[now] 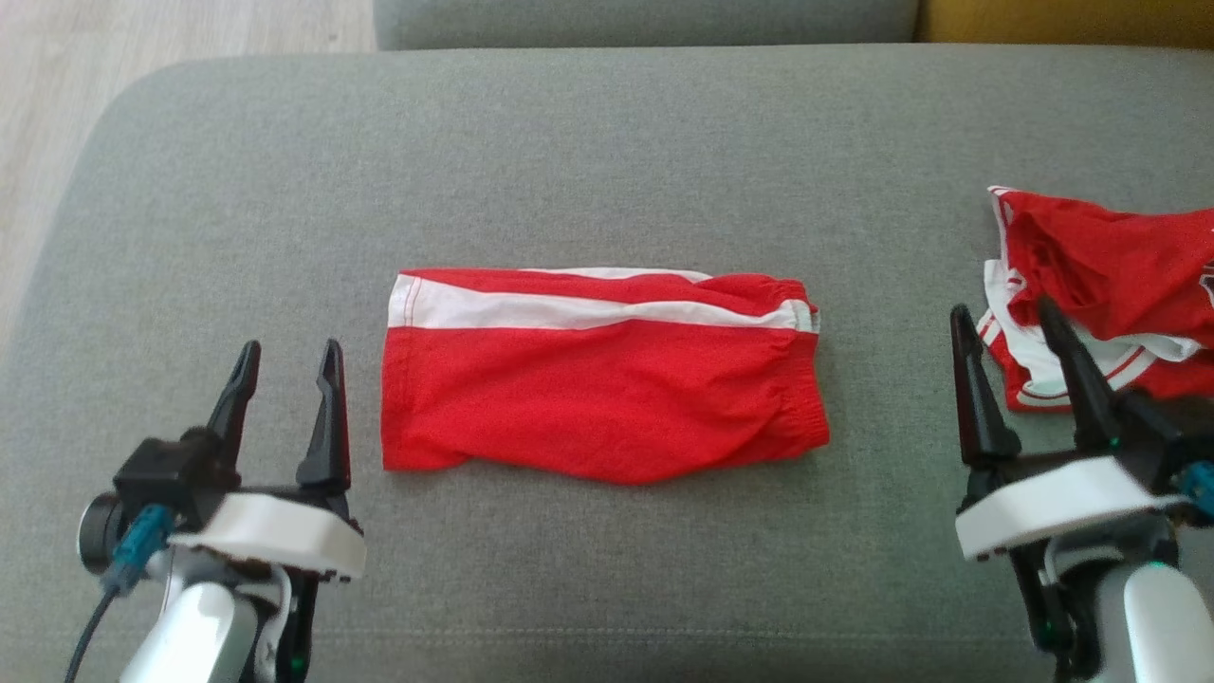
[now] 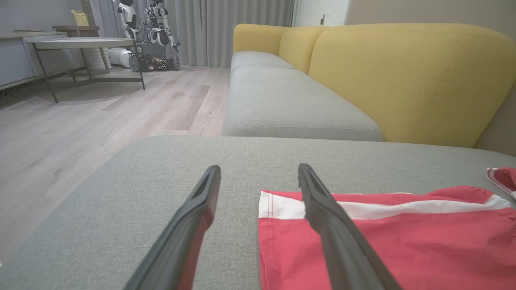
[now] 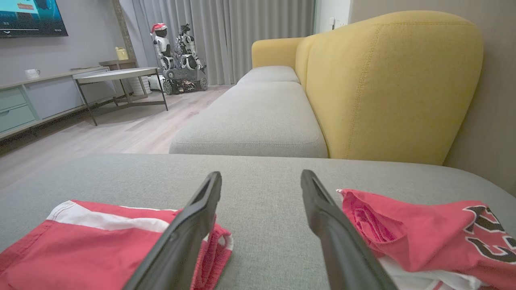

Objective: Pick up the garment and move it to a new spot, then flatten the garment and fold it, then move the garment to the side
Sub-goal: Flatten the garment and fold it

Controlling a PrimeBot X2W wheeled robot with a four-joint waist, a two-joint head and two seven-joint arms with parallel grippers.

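Observation:
A pair of red shorts with a white stripe, the garment [image 1: 597, 379], lies folded flat in the middle of the grey couch cushion [image 1: 588, 161]. It also appears at the lower right of the left wrist view as the garment [image 2: 403, 241] and at the lower left of the right wrist view as the garment [image 3: 88, 245]. My left gripper [image 1: 289, 365] stands open just left of the garment's left edge, holding nothing. My right gripper [image 1: 1005, 323] is open too, hovering empty between the garment's waistband end and a second red piece.
A crumpled red and white jersey [image 1: 1100, 294] with black lettering lies at the cushion's right edge, beside my right fingers [image 3: 338, 237]. A yellow sofa back [image 3: 387, 80] rises behind. Wooden floor [image 2: 80, 133], a table [image 2: 84, 44] and a parked robot [image 2: 149, 36] lie beyond the left side.

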